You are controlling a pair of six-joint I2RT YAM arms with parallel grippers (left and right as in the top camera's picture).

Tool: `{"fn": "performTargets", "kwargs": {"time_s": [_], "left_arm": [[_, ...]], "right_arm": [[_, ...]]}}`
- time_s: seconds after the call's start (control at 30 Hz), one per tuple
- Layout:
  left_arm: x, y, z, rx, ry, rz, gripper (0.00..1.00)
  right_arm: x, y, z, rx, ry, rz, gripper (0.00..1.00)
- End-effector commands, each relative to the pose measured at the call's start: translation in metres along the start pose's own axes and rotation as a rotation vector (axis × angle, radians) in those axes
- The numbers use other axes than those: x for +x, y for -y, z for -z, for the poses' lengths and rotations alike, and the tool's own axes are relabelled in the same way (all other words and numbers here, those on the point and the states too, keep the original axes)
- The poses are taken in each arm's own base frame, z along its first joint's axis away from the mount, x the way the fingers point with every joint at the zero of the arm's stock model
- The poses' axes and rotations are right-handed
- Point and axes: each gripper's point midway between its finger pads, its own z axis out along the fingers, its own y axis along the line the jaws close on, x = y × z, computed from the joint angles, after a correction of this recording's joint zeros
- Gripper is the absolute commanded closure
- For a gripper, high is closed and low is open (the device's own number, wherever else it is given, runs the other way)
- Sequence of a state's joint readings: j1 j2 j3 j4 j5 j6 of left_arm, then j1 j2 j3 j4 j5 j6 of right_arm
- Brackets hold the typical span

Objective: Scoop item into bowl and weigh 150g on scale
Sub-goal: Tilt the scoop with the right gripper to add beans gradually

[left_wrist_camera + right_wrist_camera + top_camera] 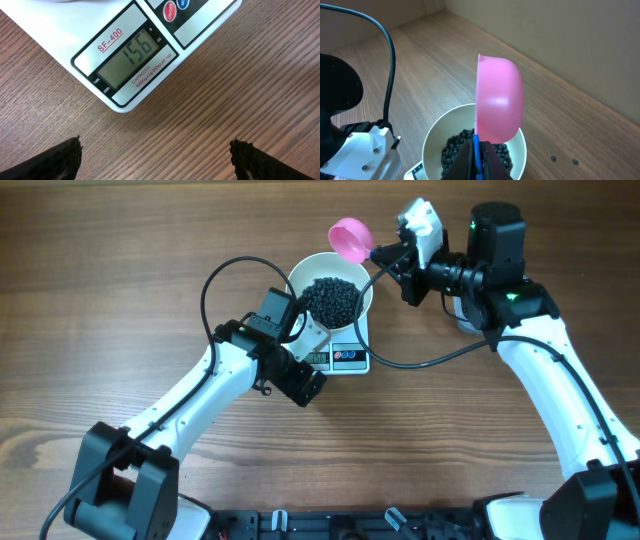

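Observation:
The white bowl (300,275) stands on the scale (352,358) and holds a dark heap of black beans (331,300). My right gripper (388,255) is shut on the blue handle of a pink scoop (350,240), which hangs tilted over the bowl's far rim. Seen from the right wrist, the scoop (499,100) rises above my right gripper (476,160), with the bowl (432,145) and beans (452,150) beneath. My left gripper (292,350) is open just left of the scale's front. From the left wrist, my left gripper (155,160) holds nothing and the scale (65,35) display reads 156.
A black cable (212,285) loops left of the bowl, and another (430,360) runs from the scale's right side to the right arm. Two loose beans (553,159) lie on the wooden table right of the bowl.

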State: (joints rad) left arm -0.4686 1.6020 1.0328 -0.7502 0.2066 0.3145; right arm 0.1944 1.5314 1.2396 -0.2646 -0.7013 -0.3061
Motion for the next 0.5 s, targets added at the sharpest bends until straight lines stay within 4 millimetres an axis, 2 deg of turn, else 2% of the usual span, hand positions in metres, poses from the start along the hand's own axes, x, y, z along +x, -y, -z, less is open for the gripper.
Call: {"fn": "performTargets", "kwargs": {"time_s": [0.0,0.17,0.33,0.47], "left_arm": [[0.000,0.002,0.002,0.007,0.009,0.004,0.00],[0.000,0.002,0.002,0.007,0.009,0.004,0.00],[0.000,0.002,0.002,0.007,0.009,0.004,0.00],[0.000,0.002,0.002,0.007,0.009,0.004,0.00]], "right_arm": [[-0.011,0.003,0.007,0.023,0.022,-0.003,0.96],[-0.004,0.007,0.003,0.026,0.003,-0.015,0.96],[0.043,0.002,-0.020,-0.078,-0.110,0.082,0.96],[0.061,0.005,-0.033,-0.108,-0.139,0.212,0.96]]}}
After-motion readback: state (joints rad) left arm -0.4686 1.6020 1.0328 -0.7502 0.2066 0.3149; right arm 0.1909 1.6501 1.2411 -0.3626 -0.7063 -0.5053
